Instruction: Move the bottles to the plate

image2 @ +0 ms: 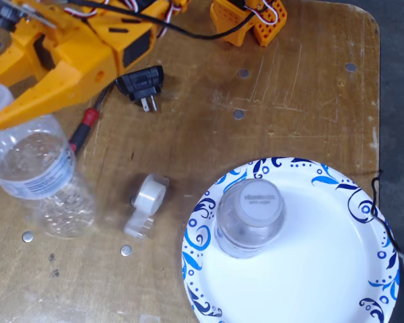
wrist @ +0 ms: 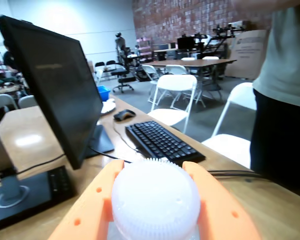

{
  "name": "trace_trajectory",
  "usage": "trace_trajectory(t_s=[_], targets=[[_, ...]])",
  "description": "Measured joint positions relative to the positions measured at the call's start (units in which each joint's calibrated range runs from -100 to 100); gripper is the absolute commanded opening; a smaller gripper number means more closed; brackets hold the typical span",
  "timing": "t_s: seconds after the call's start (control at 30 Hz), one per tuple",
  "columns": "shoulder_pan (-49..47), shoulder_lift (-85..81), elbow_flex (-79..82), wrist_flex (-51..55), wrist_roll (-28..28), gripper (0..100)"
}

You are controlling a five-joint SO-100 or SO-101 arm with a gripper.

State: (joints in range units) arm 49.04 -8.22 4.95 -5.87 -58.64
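My orange gripper (wrist: 152, 167) is shut around the neck of a clear crinkled water bottle, just under its whitish ribbed cap (wrist: 155, 200). In the fixed view the gripper (image2: 0, 111) reaches in from the top left and holds this bottle (image2: 34, 161) at the left edge, apparently upright over the wooden table. The second bottle (image2: 251, 215), whose cap has small printed text, stands upright on the left part of the white plate with the blue swirl rim (image2: 337, 269). The plate lies at the lower right, well to the right of the held bottle.
A clear tape roll (image2: 147, 202) lies between the held bottle and the plate. A black plug (image2: 143, 84) and a red-handled screwdriver (image2: 84, 128) lie near the arm. The wrist view shows a monitor (wrist: 55, 85), a keyboard (wrist: 162, 142) and a person (wrist: 285, 95).
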Motion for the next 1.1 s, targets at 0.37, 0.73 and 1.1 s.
trace_trajectory(t_s=[0.37,0.73,1.1], targets=[[-15.50,-28.69,-0.81,35.91,-2.60,5],[-34.28,-41.19,2.97,57.53,-2.03,6],[-46.40,-41.36,33.27,21.96,-1.98,6]])
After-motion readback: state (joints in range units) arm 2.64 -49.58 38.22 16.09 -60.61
